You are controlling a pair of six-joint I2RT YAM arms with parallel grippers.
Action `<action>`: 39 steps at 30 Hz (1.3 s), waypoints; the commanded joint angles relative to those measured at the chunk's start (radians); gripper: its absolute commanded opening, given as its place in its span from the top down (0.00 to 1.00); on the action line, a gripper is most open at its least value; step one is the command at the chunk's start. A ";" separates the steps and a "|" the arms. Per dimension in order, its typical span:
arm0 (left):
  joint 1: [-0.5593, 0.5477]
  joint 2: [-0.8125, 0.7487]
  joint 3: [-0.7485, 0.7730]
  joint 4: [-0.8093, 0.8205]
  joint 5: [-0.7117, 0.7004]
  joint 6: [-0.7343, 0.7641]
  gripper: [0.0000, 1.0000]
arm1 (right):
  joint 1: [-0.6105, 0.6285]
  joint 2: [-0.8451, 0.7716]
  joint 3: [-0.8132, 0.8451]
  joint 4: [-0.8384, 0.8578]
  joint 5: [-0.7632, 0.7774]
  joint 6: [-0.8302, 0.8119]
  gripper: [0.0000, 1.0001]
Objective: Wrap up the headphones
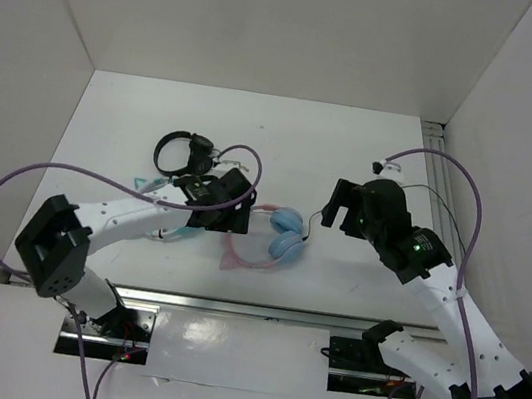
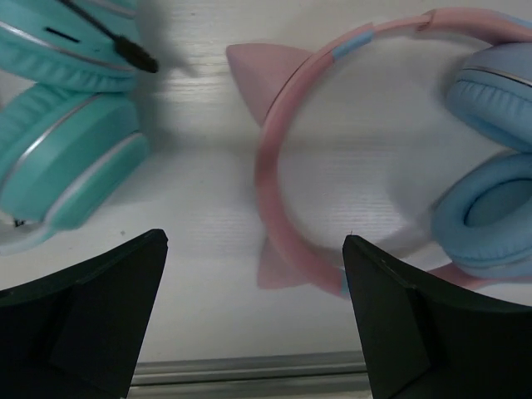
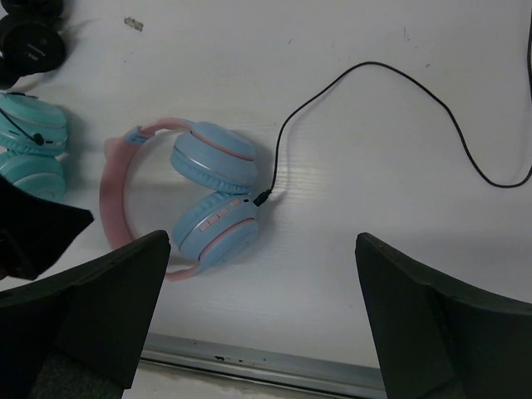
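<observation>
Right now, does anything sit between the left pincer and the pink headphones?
Nothing visible does. The open left pincer hangs over the headphones, whose pink headband shows unobstructed between its fingers. The teal headphones lie off to the side, apart from the band.

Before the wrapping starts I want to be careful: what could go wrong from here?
The teal headphones lie close beside the pink headphones, so the open left end effector could bump or grab the wrong pair. The plugged-in thin black cable trails away loosely; pulling it might drag the headphones.
</observation>
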 commanded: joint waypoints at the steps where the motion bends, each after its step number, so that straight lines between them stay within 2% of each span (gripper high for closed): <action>1: -0.027 0.082 0.057 0.071 -0.021 -0.108 0.00 | 0.016 0.000 -0.013 0.087 -0.020 0.009 0.00; 7: -0.055 0.214 0.005 0.145 -0.066 -0.172 0.04 | 0.016 0.000 -0.047 0.107 -0.043 -0.001 0.00; 9: -0.055 0.245 -0.009 0.190 -0.066 -0.172 0.12 | 0.016 0.000 -0.047 0.130 -0.055 -0.001 0.00; 10: -0.055 0.260 -0.009 0.206 -0.075 -0.172 0.12 | 0.025 0.000 -0.047 0.130 -0.064 -0.001 0.00; 15: -0.055 0.340 -0.018 0.235 -0.066 -0.175 0.24 | 0.025 0.000 -0.058 0.139 -0.083 -0.010 0.00; 19: -0.055 0.354 -0.055 0.235 -0.057 -0.209 0.49 | 0.025 -0.021 -0.058 0.130 -0.071 -0.010 0.00; 20: -0.055 0.354 -0.070 0.244 -0.047 -0.209 0.69 | 0.025 -0.033 -0.058 0.130 -0.061 -0.010 0.00; 24: -0.078 0.319 -0.082 0.190 -0.061 -0.259 1.00 | 0.025 -0.043 -0.058 0.130 -0.038 -0.021 0.00; 27: -0.110 0.262 -0.050 0.109 -0.124 -0.269 1.00 | 0.025 -0.043 -0.058 0.142 -0.029 -0.021 0.00; 33: -0.168 0.143 0.157 -0.232 -0.283 -0.247 1.00 | 0.025 -0.076 -0.101 0.230 0.043 -0.011 0.00; 35: -0.168 0.081 0.215 -0.330 -0.335 -0.247 1.00 | 0.025 -0.102 -0.131 0.302 0.080 -0.011 0.00; 37: -0.168 0.029 0.302 -0.503 -0.427 -0.267 1.00 | 0.025 -0.159 -0.200 0.418 0.090 -0.045 0.00; 39: -0.168 -0.002 0.391 -0.660 -0.498 -0.295 1.00 | 0.025 -0.205 -0.248 0.506 0.039 -0.086 0.00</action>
